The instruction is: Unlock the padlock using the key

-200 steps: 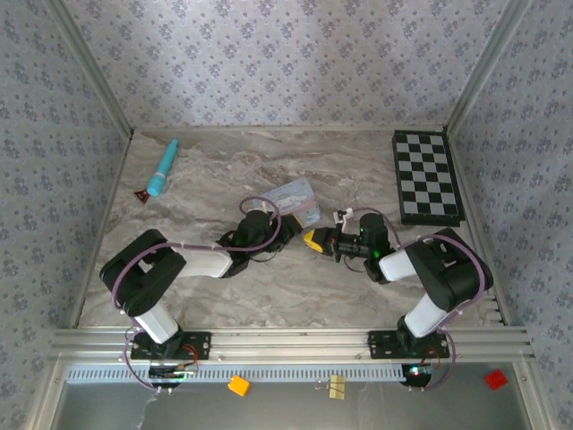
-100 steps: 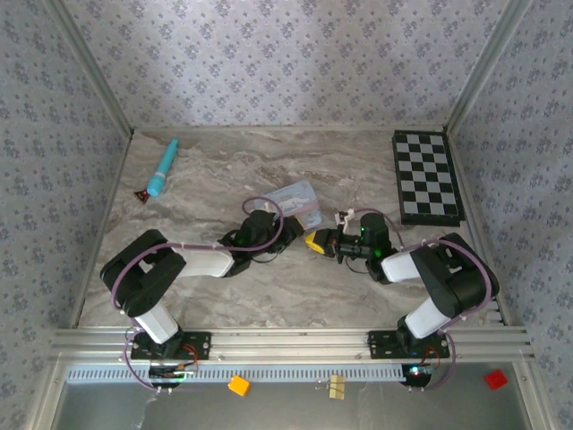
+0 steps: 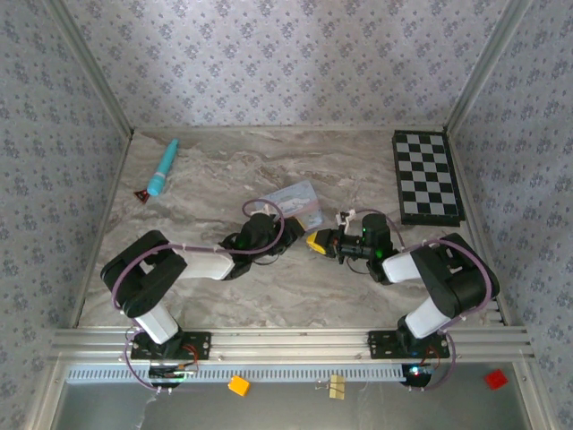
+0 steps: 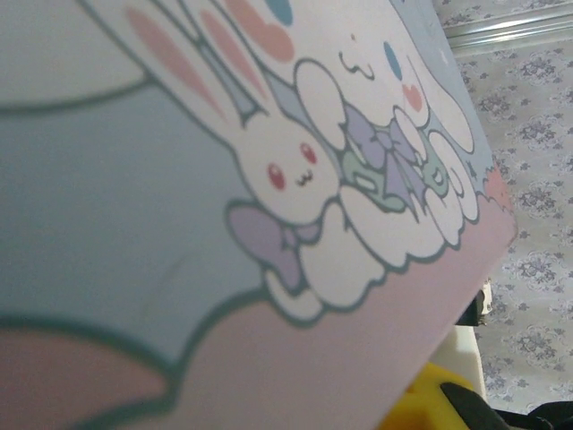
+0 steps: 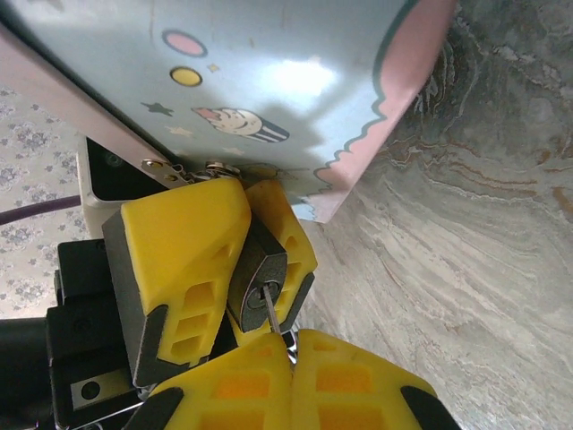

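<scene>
Pale blue, pink-edged bunny-print tin (image 4: 179, 224), black padlock (image 5: 258, 267), yellow jaws, black-and-white chequered board (image 3: 426, 176), grey marbled table (image 3: 224, 170).

Top view overhead; wrist views close-up (sharing the tin (image 4: 107, 224))

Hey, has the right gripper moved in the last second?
Yes, slightly: in the top view the right gripper, shut on the key in the padlock, has edged toward the checkerboard side.

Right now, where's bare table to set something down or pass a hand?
Free: back strip between teal tool and checkerboard, behind the tin; front strip between the arm bases. Crowded: centre, where left gripper and right gripper meet at the padlock.
</scene>
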`<control>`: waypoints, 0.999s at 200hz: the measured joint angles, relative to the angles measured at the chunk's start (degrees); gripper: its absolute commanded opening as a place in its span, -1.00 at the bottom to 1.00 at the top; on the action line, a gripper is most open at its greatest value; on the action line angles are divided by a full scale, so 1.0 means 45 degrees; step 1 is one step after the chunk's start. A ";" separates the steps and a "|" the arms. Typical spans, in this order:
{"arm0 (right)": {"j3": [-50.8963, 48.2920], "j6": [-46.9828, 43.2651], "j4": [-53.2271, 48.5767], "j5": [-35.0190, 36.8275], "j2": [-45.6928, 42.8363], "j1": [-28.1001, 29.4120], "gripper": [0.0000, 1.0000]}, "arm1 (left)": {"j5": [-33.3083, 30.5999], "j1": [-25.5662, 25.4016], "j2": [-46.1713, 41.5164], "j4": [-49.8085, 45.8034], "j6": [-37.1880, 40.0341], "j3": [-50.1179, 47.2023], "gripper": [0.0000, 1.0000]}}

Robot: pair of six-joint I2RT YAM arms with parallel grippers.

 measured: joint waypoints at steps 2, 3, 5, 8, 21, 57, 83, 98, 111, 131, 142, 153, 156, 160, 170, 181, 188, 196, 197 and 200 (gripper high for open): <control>-0.0005 0.0005 0.0005 0.0000 0.0000 0.0000 -1.00 | -0.0005 0.0000 -0.0005 0.0024 -0.0015 -0.0010 -1.00; -0.0005 0.0005 0.0005 0.0000 0.0000 0.0000 -1.00 | -0.0005 0.0000 -0.0005 0.0034 -0.0015 -0.0015 -1.00; -0.0005 0.0010 0.0005 0.0005 -0.0010 0.0000 -1.00 | -0.0005 0.0000 -0.0005 0.0049 -0.0024 -0.0029 -1.00; -0.0010 0.0019 0.0005 0.0015 -0.0015 0.0005 -1.00 | -0.0010 0.0000 -0.0005 0.0078 -0.0039 -0.0039 -1.00; -0.0058 0.0058 0.0078 0.0107 -0.0034 0.0024 -1.00 | -0.0083 -0.0024 -0.0005 0.0272 -0.0107 -0.0131 -1.00; -0.0228 0.0214 0.0175 0.0355 -0.0146 0.0102 -1.00 | -0.0277 -0.0146 -0.0005 0.0670 -0.0301 -0.0384 -1.00; -0.0243 0.0384 0.0262 0.0588 -0.0170 0.0165 -1.00 | -0.0374 -0.0146 -0.0005 0.0699 -0.0379 -0.0389 -1.00; -0.0272 0.0486 0.0345 0.0797 -0.0180 0.0214 -1.00 | -0.0457 -0.0146 -0.0005 0.0719 -0.0403 -0.0389 -1.00; -0.0311 0.0549 0.0418 0.0991 -0.0194 0.0287 -1.00 | -0.0520 -0.0160 -0.0005 0.0772 -0.0408 -0.0423 -1.00; -0.0325 0.0656 0.0466 0.1287 -0.0199 0.0452 -1.00 | -0.0617 -0.0165 -0.0005 0.0894 -0.0476 -0.0505 -1.00; -0.0335 0.0724 0.0471 0.1486 -0.0199 0.0554 -1.00 | -0.0675 -0.0165 -0.0005 0.0986 -0.0500 -0.0578 -1.00; -0.0393 0.0811 0.0544 0.1705 -0.0204 0.0646 -1.00 | -0.0714 -0.0165 -0.0005 0.1035 -0.0505 -0.0622 -1.00; -0.0418 0.0821 0.0583 0.1773 -0.0204 0.0661 -1.00 | -0.0709 -0.0165 -0.0005 0.1039 -0.0520 -0.0627 -1.00; -0.0447 0.0865 0.0612 0.1826 -0.0214 0.0685 -1.00 | -0.0709 -0.0165 -0.0005 0.1039 -0.0539 -0.0631 -1.00; -0.0549 0.0933 0.0729 0.2040 -0.0248 0.0743 -1.00 | -0.0699 -0.0165 -0.0005 0.1039 -0.0588 -0.0636 -1.00; -0.0593 0.1044 0.0787 0.2254 -0.0272 0.0801 -1.00 | -0.0704 -0.0180 -0.0005 0.1044 -0.0593 -0.0646 -1.00; -0.0602 0.1069 0.0806 0.2361 -0.0287 0.0845 -1.00 | -0.0753 -0.0189 -0.0005 0.1049 -0.0597 -0.0651 -1.00; -0.0602 0.1112 0.0811 0.2463 -0.0301 0.0874 -1.00 | -0.0767 -0.0189 -0.0005 0.1103 -0.0597 -0.0670 -1.00; -0.0602 0.1107 0.0816 0.2467 -0.0301 0.0874 -1.00 | -0.0777 -0.0189 -0.0005 0.1122 -0.0597 -0.0670 -1.00; -0.0602 0.1122 0.0831 0.2521 -0.0306 0.0884 -1.00 | -0.0797 -0.0189 -0.0005 0.1137 -0.0597 -0.0685 -1.00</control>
